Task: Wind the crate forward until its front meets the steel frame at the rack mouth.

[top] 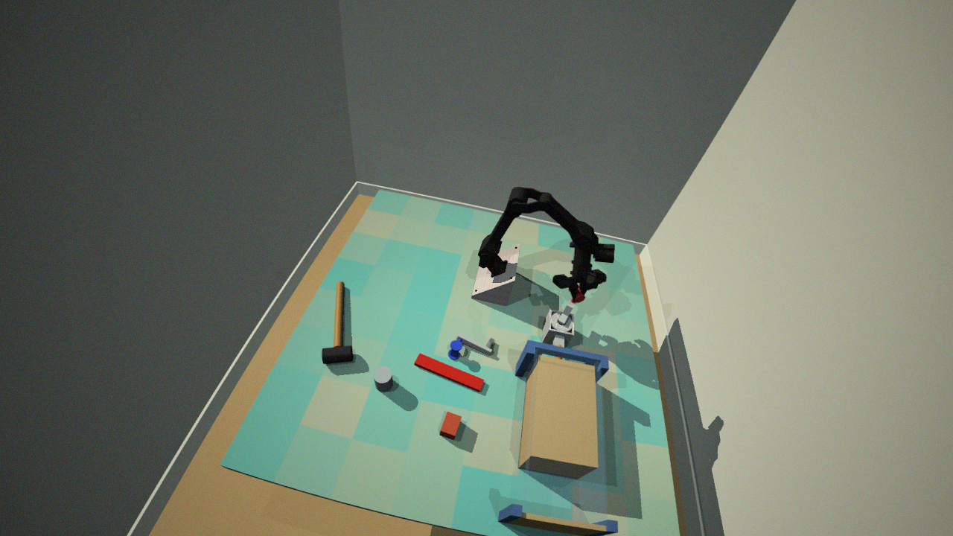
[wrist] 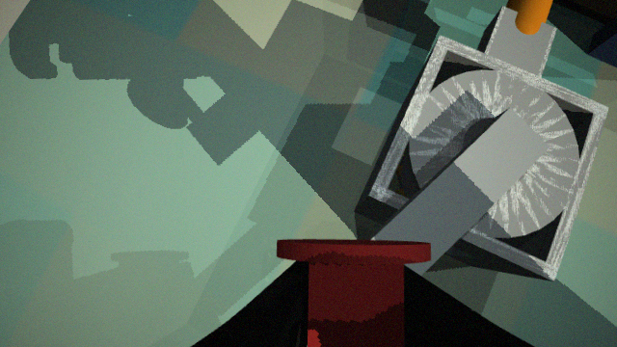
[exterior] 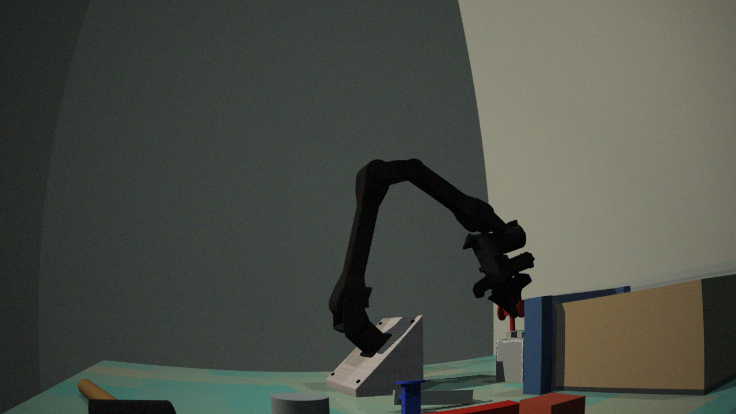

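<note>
My gripper (top: 578, 293) (exterior: 513, 310) (wrist: 347, 273) is shut on the red knob of the winch handle. The handle's grey arm (top: 568, 310) (wrist: 434, 212) reaches from the knob over the top of the winch (top: 558, 331) (exterior: 509, 360) (wrist: 554, 159). Its key is hidden under the arm. An orange strap piece (wrist: 534, 16) shows beside the winch. The tan crate (top: 563, 413) (exterior: 632, 340) sits flat inside the clear-panelled cubby. Its front is close behind the blue frame (top: 566, 351) (exterior: 537, 345); I cannot tell whether they touch.
Left of the cubby lie a second crank with a blue knob (top: 455, 349) (exterior: 411, 396), a red bar (top: 450, 373), a red block (top: 450, 424), a grey cylinder (top: 383, 378) and a mallet (top: 338, 353). A blue-ended crosspiece (top: 559, 522) stands at the cubby's far end from the winch.
</note>
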Tool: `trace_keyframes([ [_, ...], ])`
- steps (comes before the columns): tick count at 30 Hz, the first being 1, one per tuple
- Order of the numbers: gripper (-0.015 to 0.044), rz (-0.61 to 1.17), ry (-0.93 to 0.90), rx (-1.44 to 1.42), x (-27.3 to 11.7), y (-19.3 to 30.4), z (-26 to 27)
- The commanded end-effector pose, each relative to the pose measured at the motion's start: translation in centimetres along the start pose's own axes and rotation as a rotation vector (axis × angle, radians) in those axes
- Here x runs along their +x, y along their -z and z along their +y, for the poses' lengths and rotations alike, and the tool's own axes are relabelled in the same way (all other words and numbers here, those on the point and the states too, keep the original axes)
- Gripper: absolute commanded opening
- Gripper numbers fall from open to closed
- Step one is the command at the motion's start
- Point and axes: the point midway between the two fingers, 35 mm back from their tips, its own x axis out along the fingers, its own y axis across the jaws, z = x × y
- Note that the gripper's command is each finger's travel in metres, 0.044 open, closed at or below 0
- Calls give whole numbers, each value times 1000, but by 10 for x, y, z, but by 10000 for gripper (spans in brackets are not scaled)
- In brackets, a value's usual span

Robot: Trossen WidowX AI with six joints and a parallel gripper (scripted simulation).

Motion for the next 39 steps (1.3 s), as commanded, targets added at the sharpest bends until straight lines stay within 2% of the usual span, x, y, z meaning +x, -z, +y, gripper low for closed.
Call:
trace_keyframes([
  [1,0,17,13,-17,-2,11,-8],
  [34,0,18,16,-18,-10,27,-44],
  [39,0,19,17,-19,-12,30,-63],
])
